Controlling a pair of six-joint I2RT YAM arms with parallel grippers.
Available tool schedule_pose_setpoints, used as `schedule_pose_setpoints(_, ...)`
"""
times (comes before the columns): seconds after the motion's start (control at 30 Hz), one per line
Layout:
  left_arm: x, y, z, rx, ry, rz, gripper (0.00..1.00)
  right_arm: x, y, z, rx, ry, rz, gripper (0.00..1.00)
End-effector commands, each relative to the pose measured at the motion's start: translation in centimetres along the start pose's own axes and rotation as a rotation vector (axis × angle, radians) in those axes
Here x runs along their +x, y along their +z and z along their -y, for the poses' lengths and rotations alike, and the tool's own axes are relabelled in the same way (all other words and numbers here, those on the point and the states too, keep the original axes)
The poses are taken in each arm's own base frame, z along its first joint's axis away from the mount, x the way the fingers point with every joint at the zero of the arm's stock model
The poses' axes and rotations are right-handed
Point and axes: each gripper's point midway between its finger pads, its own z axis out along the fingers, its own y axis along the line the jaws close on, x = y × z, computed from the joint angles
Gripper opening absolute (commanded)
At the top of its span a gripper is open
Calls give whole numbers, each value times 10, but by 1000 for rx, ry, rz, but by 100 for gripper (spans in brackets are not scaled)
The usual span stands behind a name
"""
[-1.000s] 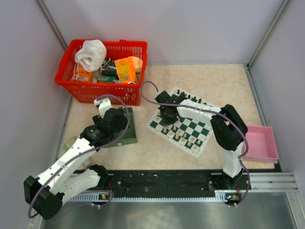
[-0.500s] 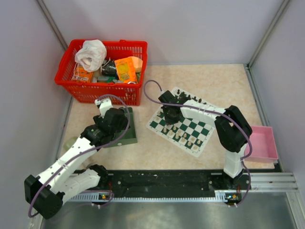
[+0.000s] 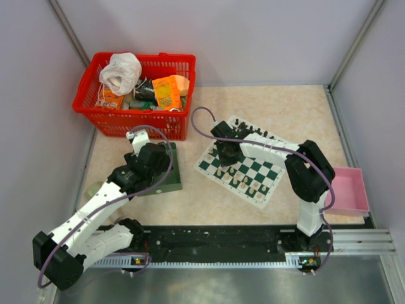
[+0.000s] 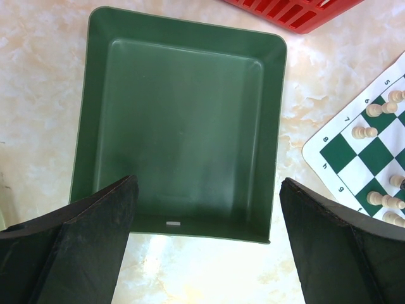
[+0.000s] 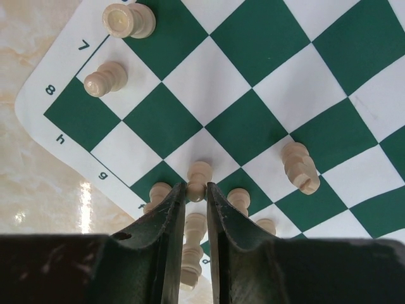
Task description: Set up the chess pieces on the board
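Pinching 1 cream pawn (image 5: 199, 172) on the board (image 5: 253, 126) is the right gripper (image 5: 196, 189); the left gripper (image 4: 209, 183) stands spread.

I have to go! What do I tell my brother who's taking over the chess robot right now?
Left end effector: open, hovering over the green tray.
Right end effector: shut on a cream pawn, low over the board.
Done: several cream pieces on the board's near side, black pieces along the far edge.
Left: release this pawn, then probably line up the cream rows.
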Motion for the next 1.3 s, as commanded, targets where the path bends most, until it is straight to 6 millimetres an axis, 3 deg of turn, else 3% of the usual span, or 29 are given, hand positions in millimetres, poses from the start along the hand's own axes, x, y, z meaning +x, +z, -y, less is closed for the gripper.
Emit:
schedule_pose_setpoints(0.0,-11,-1,7,21,-31,31,99,-17,-9,-2,-20,24,59,22)
schedule_pose_setpoints(0.23,-10,0,6,20,-28,30,99,-27,-22,-4,-30,23,95,26)
schedule_pose_setpoints(0.47,-9,-2,4,17,-33,31,99,-53,-58,8,-4,37,190,30)
schedule_pose_setpoints(0.53,-10,-2,4,17,-35,34,99,-59,-64,18,11,56,211,35)
schedule_pose_setpoints(0.57,-10,-2,4,17,-35,34,99,-60,-66,24,22,63,218,43)
schedule_pose_setpoints(0.8,-10,-1,6,21,-31,31,99,-50,-51,49,68,102,172,47)
schedule_pose_setpoints(1.27,-10,-3,4,18,-33,34,99,-32,-13,57,116,112,88,48)
